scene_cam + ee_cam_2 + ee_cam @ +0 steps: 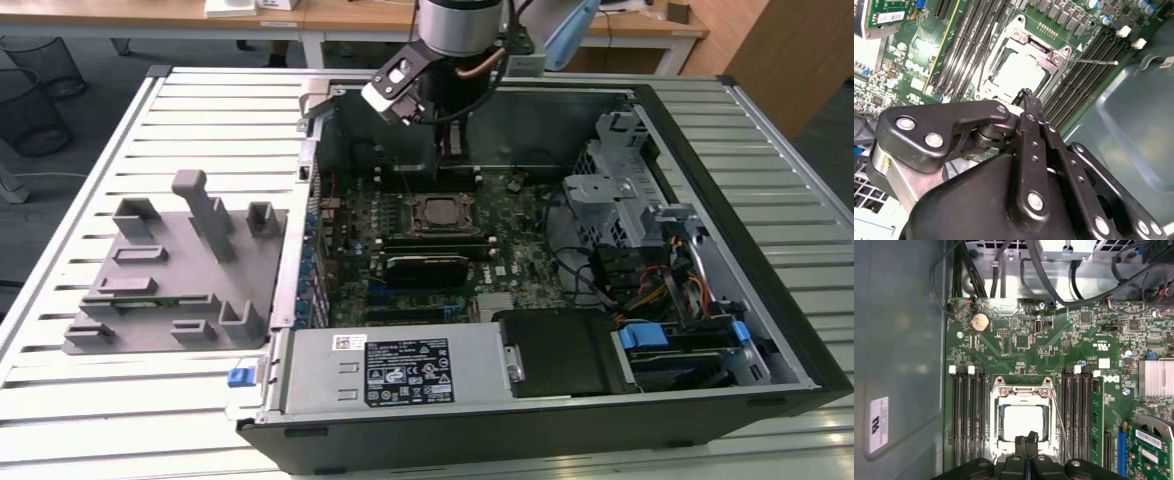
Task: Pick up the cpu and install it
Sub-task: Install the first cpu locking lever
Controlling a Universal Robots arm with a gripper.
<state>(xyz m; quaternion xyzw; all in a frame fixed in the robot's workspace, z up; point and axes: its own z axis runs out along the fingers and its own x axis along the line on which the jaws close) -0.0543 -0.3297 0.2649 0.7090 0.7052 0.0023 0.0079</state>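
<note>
Gripper [1026, 439]: fingers pressed together, holding nothing.
Cpu [1023, 422]: flat in the socket [1021, 388], near the fingertips, not gripped.

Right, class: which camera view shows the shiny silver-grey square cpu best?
The first wrist view: the shiny silver-grey square cpu lies face-on inside its metal-rimmed socket frame. The second wrist view shows the cpu at a slant beyond the black pincer. The exterior view shows the cpu small and far off.
</note>
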